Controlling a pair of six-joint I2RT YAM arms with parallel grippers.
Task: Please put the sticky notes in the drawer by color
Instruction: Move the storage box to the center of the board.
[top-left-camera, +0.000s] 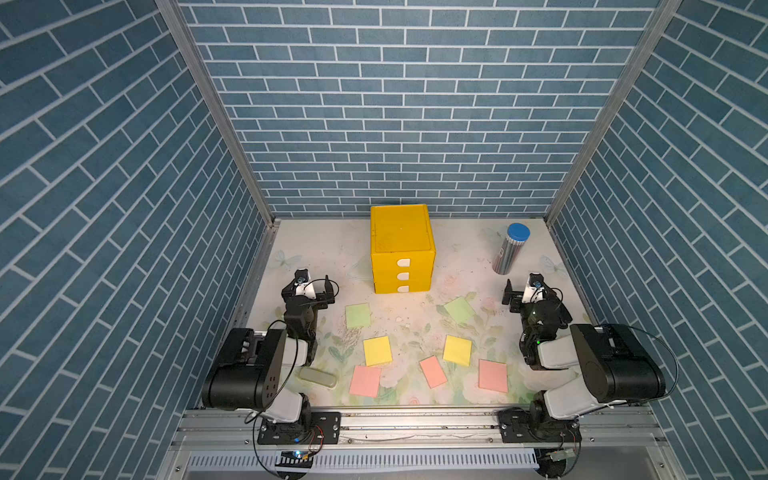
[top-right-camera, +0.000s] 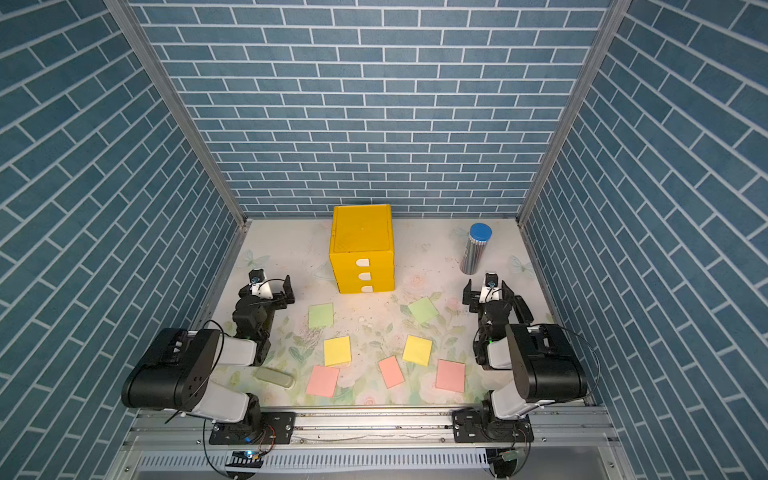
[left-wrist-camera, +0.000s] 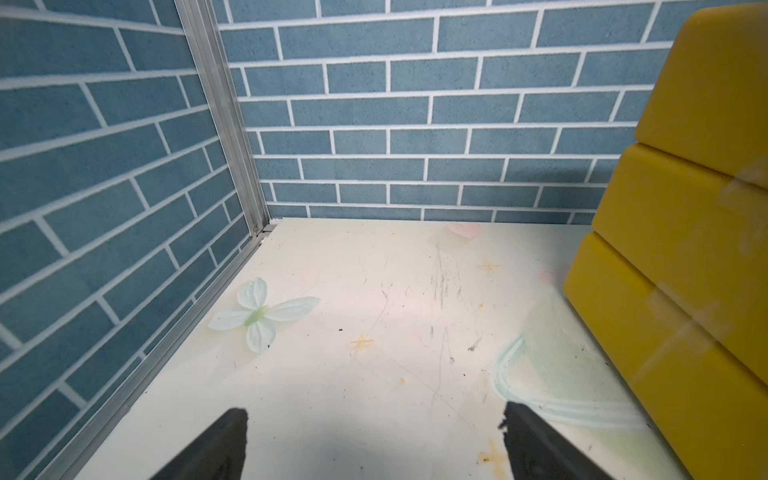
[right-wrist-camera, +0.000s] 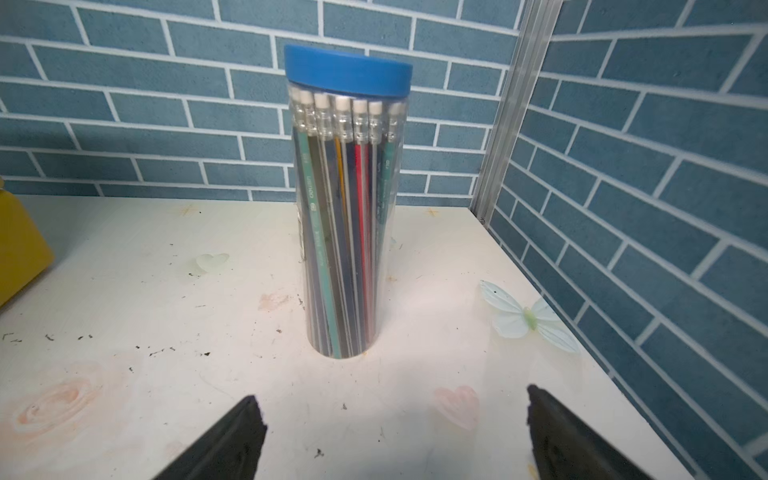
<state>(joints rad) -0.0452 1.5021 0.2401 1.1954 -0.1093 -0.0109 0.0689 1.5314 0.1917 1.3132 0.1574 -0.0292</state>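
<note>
Both top views show seven thin paper sticky notes (top-left-camera: 377, 350) lying flat and apart on the floral-printed white tabletop (top-left-camera: 324, 249). They sit between the two arms, in front of the small bright yellow plastic three-drawer cabinet (top-left-camera: 402, 253). The left pale green note (top-left-camera: 358, 315) and right pale green note (top-left-camera: 459, 309) lie nearest the cabinet. The right yellow note (top-left-camera: 457, 350) sits level with the left one, and three salmon pink notes (top-left-camera: 433, 372) lie nearest the front rail.

All three drawers look shut, and each white half-oval tab handle (top-left-camera: 403, 262) faces the robot. A grey-green oblong case (top-left-camera: 318, 377) rests just beside the leftmost pink note.

The left gripper (left-wrist-camera: 374, 419) has its jaws spread wide and empty over bare table beside the cabinet's side wall. The right gripper (right-wrist-camera: 390, 409) is equally wide and empty, facing a blue-capped clear plastic tube of pencils (right-wrist-camera: 347, 216) without touching it.

The notes should weigh almost nothing and bend at a touch. They lie flush with the table, so there is no raised edge to grip. A corner or free edge looks the best hold, perhaps nudged up first by a dragging fingertip. An adhesive strip might cling to a pad on release.

The cabinet looks light, so pulling a tab may drag the whole box. The other arm could brace it.
</note>
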